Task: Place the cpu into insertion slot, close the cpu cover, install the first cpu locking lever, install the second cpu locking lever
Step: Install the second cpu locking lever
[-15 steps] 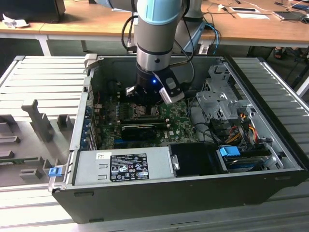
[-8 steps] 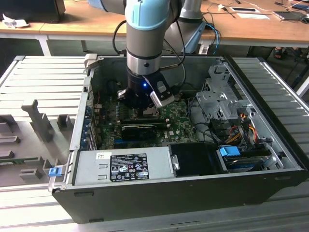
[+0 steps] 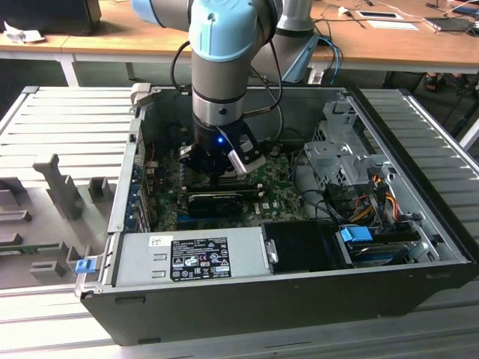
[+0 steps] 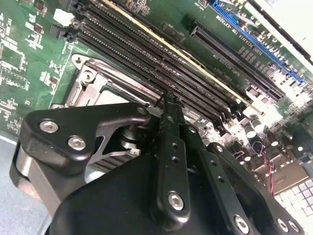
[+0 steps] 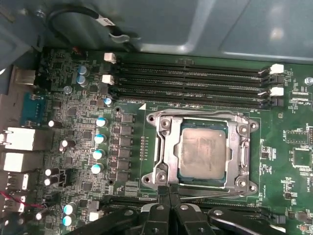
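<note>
Tool [image 5: 167, 195] at cpu cover [image 5: 243, 147] edge, beside memory slots [image 5: 190, 83].

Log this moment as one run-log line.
cpu: seated in insertion slot | cpu cover: closed | gripper: jaws shut, at cover edge

I'm looking at the cpu [image 5: 203, 152] and its face is dull brushed metal, faintly smudged, with a dark green rim showing around it. The cpu cover [image 5: 243, 147] around it is bright silver stamped metal, smooth and a little reflective at the edges. The gripper [image 5: 168, 192] fingers read as matt black metal, and their screw heads [image 4: 176, 199] catch the light, shiny steel. The motherboard [image 5: 288, 169] is glossy green. The memory slots [image 5: 190, 81] look like black plastic with white plastic clips. The computer case [image 3: 247, 295] wall is matt dark grey painted metal. In the exterior view, the arm's joint cap [image 3: 224, 30] is smooth light-blue plastic.
</note>
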{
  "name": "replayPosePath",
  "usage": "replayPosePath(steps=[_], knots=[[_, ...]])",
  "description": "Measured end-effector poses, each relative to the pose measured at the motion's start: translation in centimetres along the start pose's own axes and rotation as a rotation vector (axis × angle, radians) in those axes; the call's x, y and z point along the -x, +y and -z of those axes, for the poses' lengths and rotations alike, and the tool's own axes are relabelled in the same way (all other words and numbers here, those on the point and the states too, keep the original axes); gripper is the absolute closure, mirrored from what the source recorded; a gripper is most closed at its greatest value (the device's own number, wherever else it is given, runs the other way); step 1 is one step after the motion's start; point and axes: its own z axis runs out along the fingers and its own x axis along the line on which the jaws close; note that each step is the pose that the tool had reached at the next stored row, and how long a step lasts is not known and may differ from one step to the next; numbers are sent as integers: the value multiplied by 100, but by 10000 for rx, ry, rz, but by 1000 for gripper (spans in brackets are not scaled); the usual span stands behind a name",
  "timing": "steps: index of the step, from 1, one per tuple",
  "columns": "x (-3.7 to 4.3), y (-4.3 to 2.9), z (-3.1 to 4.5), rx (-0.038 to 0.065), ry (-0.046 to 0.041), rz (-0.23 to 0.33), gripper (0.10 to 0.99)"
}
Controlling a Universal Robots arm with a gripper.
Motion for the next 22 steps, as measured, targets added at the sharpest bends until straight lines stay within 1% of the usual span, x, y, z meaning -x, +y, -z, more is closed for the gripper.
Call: replayPosePath(steps=[1, 2, 6, 8, 9, 11, 14, 16, 17, 20, 22], knots=[[-4, -6, 1, 32, -3, 0, 980], [-36, -38, 4, 221, -19, 4, 980], [-66, -87, 10, 492, -53, 11, 980], [-94, -134, 15, 679, -98, 20, 980], [-106, -147, 16, 756, -114, 26, 980], [-133, -163, 16, 821, -152, 43, 980], [-141, -178, 4, 912, -191, 70, 980], [-146, -192, -6, 1045, -216, 109, 980], [-147, -201, -10, 1076, -221, 119, 980], [-151, -211, -14, 1128, -231, 134, 980], [-154, -221, -25, 1216, -244, 153, 980]])
